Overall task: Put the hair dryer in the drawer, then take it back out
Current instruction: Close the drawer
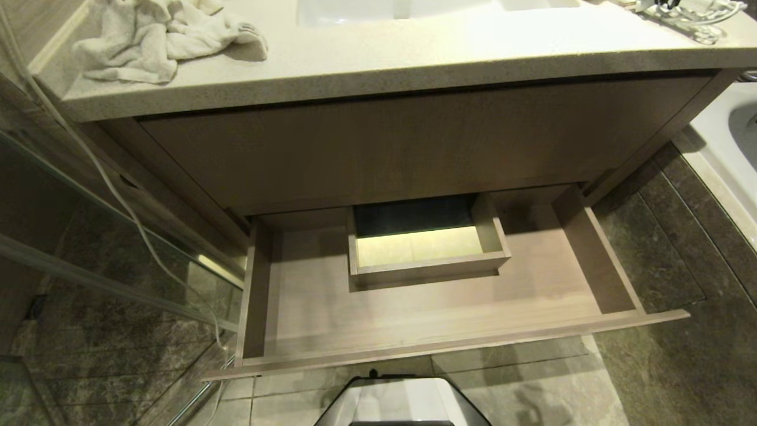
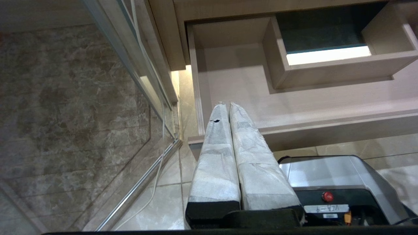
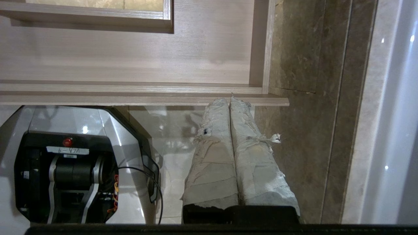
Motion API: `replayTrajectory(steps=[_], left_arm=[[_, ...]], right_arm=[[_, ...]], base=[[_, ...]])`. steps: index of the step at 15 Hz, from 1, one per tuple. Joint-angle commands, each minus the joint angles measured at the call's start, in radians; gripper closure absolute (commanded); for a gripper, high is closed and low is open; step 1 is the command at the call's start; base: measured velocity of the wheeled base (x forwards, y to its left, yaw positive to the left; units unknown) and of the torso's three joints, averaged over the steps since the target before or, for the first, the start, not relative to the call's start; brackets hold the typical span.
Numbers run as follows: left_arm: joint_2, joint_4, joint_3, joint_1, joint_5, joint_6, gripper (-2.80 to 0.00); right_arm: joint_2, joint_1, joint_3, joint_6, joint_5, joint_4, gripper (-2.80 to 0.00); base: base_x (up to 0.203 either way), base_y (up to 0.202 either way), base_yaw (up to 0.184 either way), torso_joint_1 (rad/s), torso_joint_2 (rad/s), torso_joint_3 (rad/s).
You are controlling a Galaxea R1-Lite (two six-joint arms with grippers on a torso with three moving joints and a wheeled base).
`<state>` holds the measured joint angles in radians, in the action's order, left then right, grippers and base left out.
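Drawer [image 1: 414, 319] stands pulled open, holding only its boxed cut-out [image 1: 429, 260].

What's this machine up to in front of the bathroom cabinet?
Nothing is being handled right now. The drawer stands pulled open and bare inside. The hair dryer, its cord bundled, lies on the countertop at the far right corner. The left claw and right claw are both shut and empty, near the drawer's front corners.
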<state>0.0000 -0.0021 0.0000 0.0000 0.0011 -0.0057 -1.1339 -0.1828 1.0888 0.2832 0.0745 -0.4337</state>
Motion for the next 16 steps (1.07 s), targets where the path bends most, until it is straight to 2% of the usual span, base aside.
replayTrajectory(steps=[1, 8, 16], left_arm=[[0.000, -0.001, 0.000, 0.000, 0.000, 0.000, 0.00], [0.000, -0.001, 0.000, 0.000, 0.000, 0.000, 0.00], [0.000, -0.001, 0.000, 0.000, 0.000, 0.000, 0.00]], right_arm=[[0.014, 0.000, -0.004, 0.001, 0.001, -0.002, 0.00], [0.028, -0.020, -0.018, 0.002, 0.001, -0.002, 0.00], [0.026, -0.021, -0.023, 0.002, 0.001, -0.002, 0.00]], base=[[0.000, 0.000, 0.000, -0.340, 0.54, 0.193], [0.000, 0.000, 0.000, -0.318, 0.46, 0.163], [0.000, 0.000, 0.000, -0.064, 0.38, 0.311]])
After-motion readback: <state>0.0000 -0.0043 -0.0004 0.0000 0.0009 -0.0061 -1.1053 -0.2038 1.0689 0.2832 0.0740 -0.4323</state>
